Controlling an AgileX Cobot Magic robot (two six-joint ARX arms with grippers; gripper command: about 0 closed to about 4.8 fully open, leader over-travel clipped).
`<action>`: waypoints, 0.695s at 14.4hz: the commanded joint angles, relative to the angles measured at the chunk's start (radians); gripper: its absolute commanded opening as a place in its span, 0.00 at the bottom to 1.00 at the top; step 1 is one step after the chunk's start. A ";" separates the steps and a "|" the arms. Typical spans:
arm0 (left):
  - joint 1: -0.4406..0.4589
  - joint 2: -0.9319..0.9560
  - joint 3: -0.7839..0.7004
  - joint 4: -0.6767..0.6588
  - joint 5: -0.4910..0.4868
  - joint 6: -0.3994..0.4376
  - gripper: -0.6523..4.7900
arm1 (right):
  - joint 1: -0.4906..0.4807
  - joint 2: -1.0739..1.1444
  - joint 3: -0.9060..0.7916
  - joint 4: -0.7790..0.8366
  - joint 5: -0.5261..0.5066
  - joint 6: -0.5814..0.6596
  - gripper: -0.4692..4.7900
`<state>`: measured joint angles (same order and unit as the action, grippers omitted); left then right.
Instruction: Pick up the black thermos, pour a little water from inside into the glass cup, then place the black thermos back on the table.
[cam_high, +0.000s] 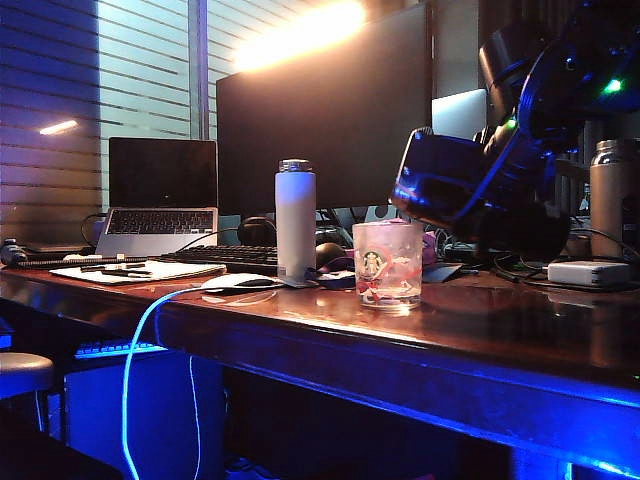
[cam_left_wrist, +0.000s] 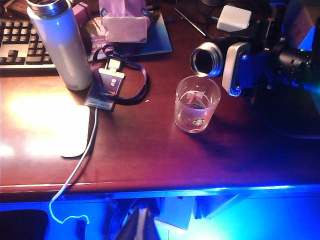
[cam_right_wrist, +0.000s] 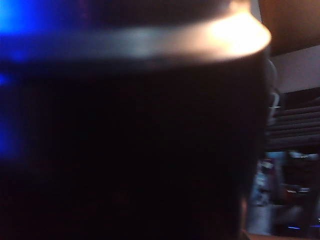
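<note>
The right gripper is clamped on the black thermos, tilted with its open metal mouth just above the far rim of the glass cup standing on the table. A white bottle stands left. The left gripper is barely in view.

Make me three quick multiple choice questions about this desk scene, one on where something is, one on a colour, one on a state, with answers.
1. Where is the black thermos's mouth?
A. over the glass cup
B. beside the laptop
C. on the keyboard

2. What colour is the upright bottle left of the cup?
A. red
B. white
C. green

3. How is the thermos?
A. standing on the table
B. lying flat
C. tilted in the right claw

Answers: 1 A, its open mouth sits at the cup's rim; 2 B, white body, silver cap; 3 C, the claw holds it slanted.
</note>
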<state>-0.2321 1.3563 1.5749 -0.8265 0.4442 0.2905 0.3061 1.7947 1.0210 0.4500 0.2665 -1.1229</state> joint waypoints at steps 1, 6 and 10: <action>-0.001 -0.002 0.003 0.013 0.005 -0.003 0.12 | 0.001 -0.011 0.014 0.056 0.008 -0.117 0.11; -0.001 -0.002 0.003 0.013 0.005 -0.003 0.12 | 0.001 -0.011 0.014 0.075 0.002 -0.185 0.11; -0.001 -0.002 0.003 0.013 0.005 -0.003 0.12 | 0.001 -0.011 0.013 0.114 0.001 -0.191 0.11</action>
<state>-0.2321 1.3567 1.5749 -0.8265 0.4442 0.2905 0.3061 1.7947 1.0245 0.5064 0.2657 -1.3079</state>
